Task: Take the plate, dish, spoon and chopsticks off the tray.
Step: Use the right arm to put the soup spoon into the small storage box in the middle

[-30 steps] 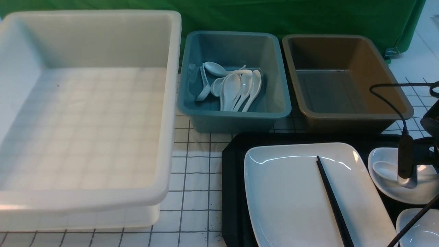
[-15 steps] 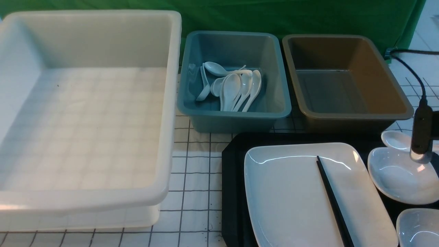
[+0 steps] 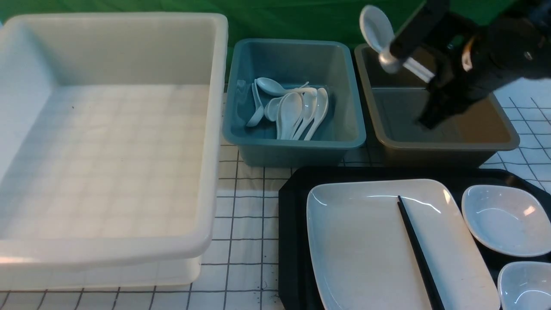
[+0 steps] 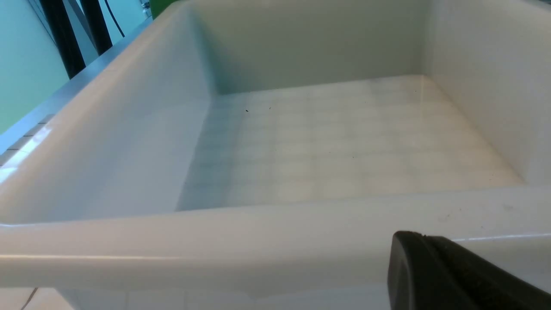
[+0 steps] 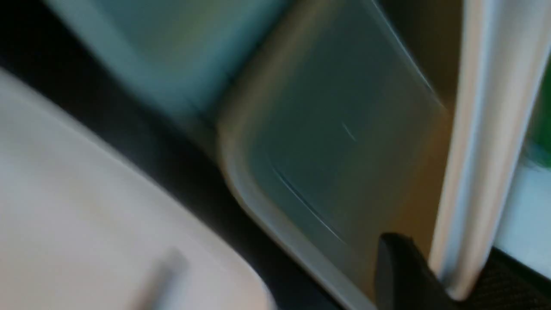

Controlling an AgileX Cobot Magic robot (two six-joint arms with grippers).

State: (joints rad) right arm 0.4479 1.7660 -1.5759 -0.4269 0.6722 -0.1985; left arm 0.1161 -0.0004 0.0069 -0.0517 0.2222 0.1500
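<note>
The white spoon (image 3: pixel 376 26) hangs in the air above the brown bin's far left corner, bowl up. My right gripper (image 3: pixel 432 79) is shut on its handle (image 5: pixel 486 129), which runs out from between the black fingers (image 5: pixel 400 271). On the black tray (image 3: pixel 292 224) lies the large white plate (image 3: pixel 366 241) with the black chopsticks (image 3: pixel 415 245) across it. A small white dish (image 3: pixel 503 219) sits to the plate's right. My left gripper (image 4: pixel 409 236) is shut and empty, just outside the white bin's near rim.
The blue bin (image 3: pixel 292 146) behind the tray holds several white spoons (image 3: pixel 292 110). The brown bin (image 3: pixel 447 148) stands to its right and the big white bin (image 3: pixel 107 254) fills the left. A second small dish (image 3: pixel 525 286) sits at the tray's near right.
My right gripper has lifted the spoon out of the small dish on the tray's right and carried it up and leftward over the brown bin. The left arm has not moved.
</note>
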